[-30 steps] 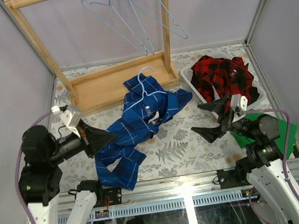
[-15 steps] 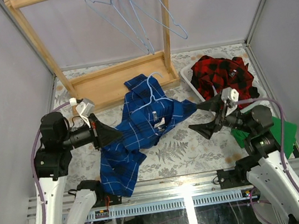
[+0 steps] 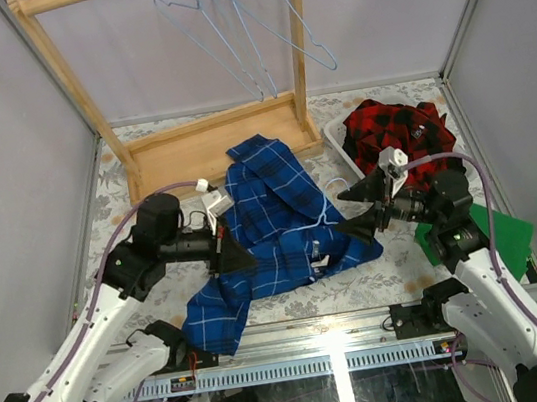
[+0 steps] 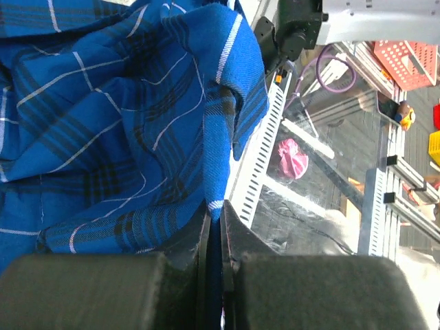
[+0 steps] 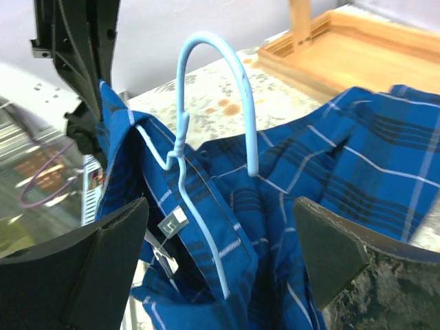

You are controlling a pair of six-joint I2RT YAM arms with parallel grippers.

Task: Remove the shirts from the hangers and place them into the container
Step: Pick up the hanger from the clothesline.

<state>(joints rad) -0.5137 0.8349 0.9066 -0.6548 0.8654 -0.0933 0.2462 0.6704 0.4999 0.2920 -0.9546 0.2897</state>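
The blue plaid shirt [image 3: 277, 222] lies crumpled on the table between the two arms, with a light-blue hanger [image 3: 323, 215] still inside its collar. My left gripper [image 3: 242, 258] is shut on a fold of this shirt [image 4: 103, 124], and cloth shows between the pinched jaws of that gripper [image 4: 214, 220]. My right gripper [image 3: 359, 210] stands open at the shirt's right side. In the right wrist view the hanger's hook [image 5: 249, 117] rises just beyond the wide-open gripper [image 5: 220, 203], without touching it. A red-and-black plaid shirt [image 3: 402, 135] fills the white container [image 3: 334, 138] at the right.
A wooden rack [image 3: 210, 144] stands at the back, with three bare light-blue hangers [image 3: 246, 37] on its rail. A flat green cloth [image 3: 505, 238] lies under the right arm. Purple walls close both sides.
My left gripper has swung right and forward, dragging the blue shirt toward the table's middle. My right gripper has moved left, up to the hanger's hook.
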